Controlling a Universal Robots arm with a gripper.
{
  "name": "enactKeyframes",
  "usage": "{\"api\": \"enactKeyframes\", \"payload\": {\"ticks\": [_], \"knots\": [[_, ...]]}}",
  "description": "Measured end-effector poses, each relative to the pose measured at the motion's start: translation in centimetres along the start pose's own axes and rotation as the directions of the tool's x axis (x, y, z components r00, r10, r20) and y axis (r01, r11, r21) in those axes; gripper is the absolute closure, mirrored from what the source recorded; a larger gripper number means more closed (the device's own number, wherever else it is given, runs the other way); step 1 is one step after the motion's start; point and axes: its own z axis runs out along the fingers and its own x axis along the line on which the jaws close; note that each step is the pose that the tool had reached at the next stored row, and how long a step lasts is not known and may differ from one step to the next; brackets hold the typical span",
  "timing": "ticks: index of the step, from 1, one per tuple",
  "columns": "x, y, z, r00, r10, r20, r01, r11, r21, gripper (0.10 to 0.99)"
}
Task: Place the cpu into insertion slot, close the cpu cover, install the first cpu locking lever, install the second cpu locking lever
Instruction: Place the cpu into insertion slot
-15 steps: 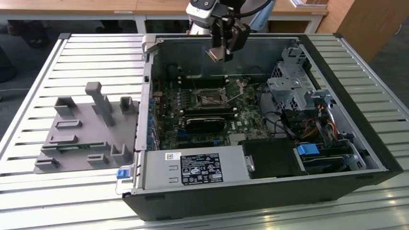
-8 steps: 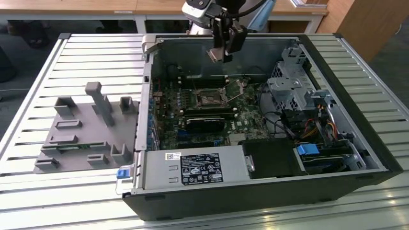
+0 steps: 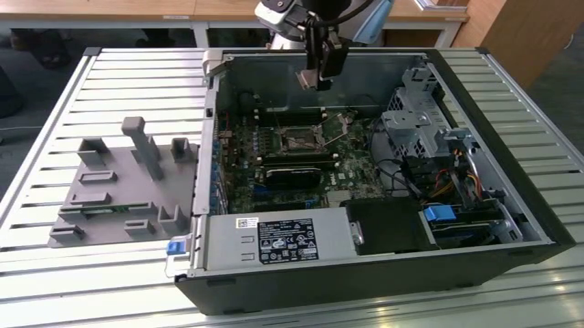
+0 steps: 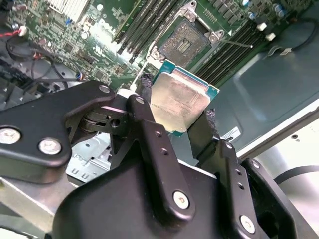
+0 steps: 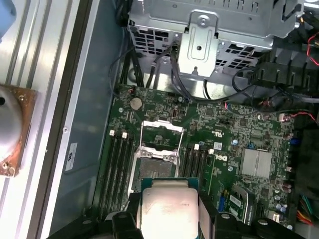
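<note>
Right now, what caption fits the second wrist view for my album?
Gripper holds the cpu, not yet in the open slot.

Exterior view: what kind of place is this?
Probably a robotics lab bench: an open computer case lies on a slatted metal table, a grey parts fixture beside it, wooden desks behind. The gripper holds the cpu above it.

Slatted metal table (image 3: 137,75), open black computer case (image 3: 365,283) on it, grey fixture plate (image 3: 109,205) alongside

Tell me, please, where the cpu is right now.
In the second wrist view, the cpu is clamped in the gripper's jaws, hovering near the open insertion slot.
</note>
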Motion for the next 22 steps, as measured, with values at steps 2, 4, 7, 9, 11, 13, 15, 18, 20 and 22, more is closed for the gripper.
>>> {"api": "enactKeyframes", "payload": {"ticks": [2,4,7,9,11,13,15,18,20,22], "knots": [[0.19,0.01,0.22,0.9999,0.011,0.0009,-0.011,0.9999,0.001,0.545],[0.36,0.01,0.51,0.9998,0.017,0.0012,-0.017,0.9998,0.002,0.545],[0.5,-0.01,0.99,0.9996,0.029,0.0022,-0.029,0.9996,0.002,0.545],[0.52,-0.03,1.27,0.9987,0.05,0.0052,-0.05,0.9987,0.002,0.545],[0.52,-0.05,1.53,0.997,0.077,0.0084,-0.077,0.997,0.001,0.545],[0.57,-0.06,1.76,0.996,0.089,0.0094,-0.089,0.9961,0.001,0.545],[0.62,-0.07,2.02,0.9958,0.092,0.0097,-0.092,0.9958,0.002,0.545],[0.68,-0.09,2.35,0.9954,0.096,0.01,-0.096,0.9954,0.003,0.545],[0.71,-0.1,2.54,0.9951,0.098,0.0102,-0.098,0.9952,0.003,0.545],[0.74,-0.12,2.74,0.9948,0.101,0.0105,-0.101,0.9949,0.003,0.545]]}}
